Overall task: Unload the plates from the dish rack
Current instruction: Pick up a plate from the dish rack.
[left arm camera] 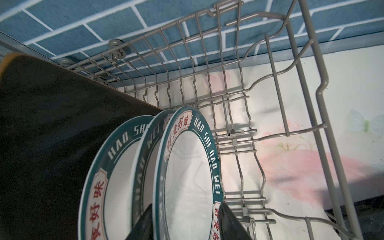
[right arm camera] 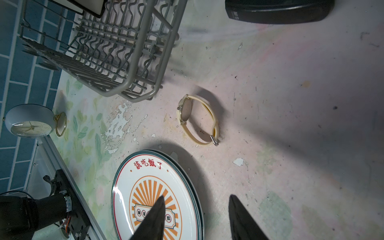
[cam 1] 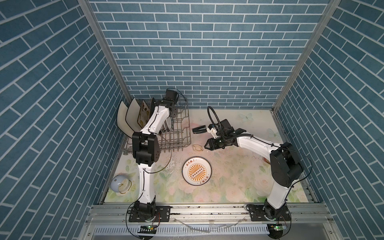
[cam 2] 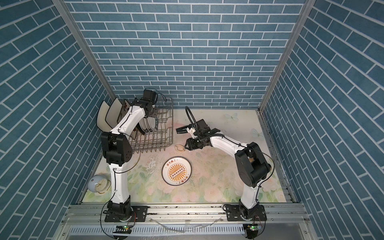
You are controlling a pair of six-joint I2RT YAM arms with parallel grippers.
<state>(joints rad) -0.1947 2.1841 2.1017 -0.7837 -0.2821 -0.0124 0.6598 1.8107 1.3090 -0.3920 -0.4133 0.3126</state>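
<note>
One dish rack (cam 1: 188, 128) sits at the table's back left. Four square plates (cam 1: 124, 118) stand at its left end, with three teal-rimmed round plates (left arm camera: 187, 176) beside them. My left gripper (left arm camera: 187, 207) straddles the outermost round plate; I cannot tell whether it pinches. A sunburst plate (cam 1: 197, 170) lies flat mid-table. My right gripper (right arm camera: 197, 197) hangs near it, jaws apart, empty.

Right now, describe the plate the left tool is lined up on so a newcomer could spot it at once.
Find the grey wire dish rack on the robot's left. Past the large square plates, three teal-rimmed round plates stand on edge. Yours is the outermost round plate, facing the rack's empty tines, with the left tool straddling it.
</note>
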